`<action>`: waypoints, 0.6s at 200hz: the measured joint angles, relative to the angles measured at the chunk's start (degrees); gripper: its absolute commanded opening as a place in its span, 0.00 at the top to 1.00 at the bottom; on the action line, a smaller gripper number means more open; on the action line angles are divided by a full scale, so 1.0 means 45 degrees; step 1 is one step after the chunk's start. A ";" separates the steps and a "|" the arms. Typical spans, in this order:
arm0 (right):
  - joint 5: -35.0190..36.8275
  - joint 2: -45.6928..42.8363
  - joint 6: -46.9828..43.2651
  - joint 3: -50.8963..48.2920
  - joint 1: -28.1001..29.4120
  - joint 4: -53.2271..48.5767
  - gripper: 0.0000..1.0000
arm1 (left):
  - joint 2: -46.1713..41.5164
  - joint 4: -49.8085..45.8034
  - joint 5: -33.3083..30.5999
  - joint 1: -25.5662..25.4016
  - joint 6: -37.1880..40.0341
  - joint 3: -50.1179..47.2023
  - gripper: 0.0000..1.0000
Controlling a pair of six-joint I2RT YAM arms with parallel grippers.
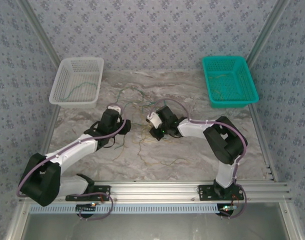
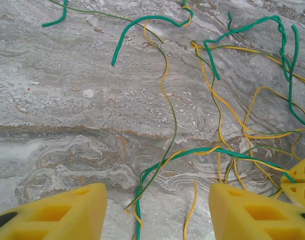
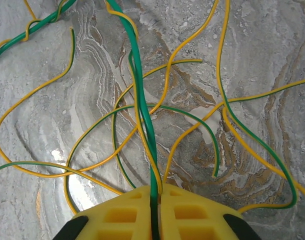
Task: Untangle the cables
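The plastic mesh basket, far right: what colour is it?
The mesh basket is teal green; top external view shows it best.

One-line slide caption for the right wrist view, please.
Close-up: right gripper shut on a thick green cable amid looping yellow and green cables on the marble table.

Both of my arms are built alike. The left arm [image 1: 72,148] and right arm [image 1: 195,129] have white link shells, bulky black joint housings [image 1: 42,182] and flat black base plates [image 1: 87,192]. A thick purple cable [image 1: 242,140] runs along each arm in loose loops. My left gripper [image 2: 157,200] and right gripper [image 3: 155,202] have bright yellow wedge-shaped fingers [image 2: 67,212]. These are moulded with open rectangular pockets and show black patches at the heel.
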 measured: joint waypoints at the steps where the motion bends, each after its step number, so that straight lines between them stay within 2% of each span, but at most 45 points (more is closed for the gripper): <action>1: -0.0005 0.0000 0.0000 0.0010 0.0000 -0.0015 0.94 | -0.0005 0.0005 0.0000 0.0000 0.0000 0.0000 0.43; 13: -0.0005 -0.0010 -0.0068 0.0097 0.0073 -0.0151 1.00 | -0.0049 0.0005 -0.0087 0.0010 -0.0010 0.0000 0.43; 45: -0.0019 -0.0627 -0.0214 0.0155 0.0423 -0.0792 1.00 | -0.0554 0.0010 -0.0481 0.0097 -0.0131 -0.0102 0.43; 120: -0.0282 -0.3900 -0.0146 0.0704 0.0398 -0.2171 1.00 | -0.2671 0.0359 -0.0719 0.0612 -0.0112 -0.0593 0.40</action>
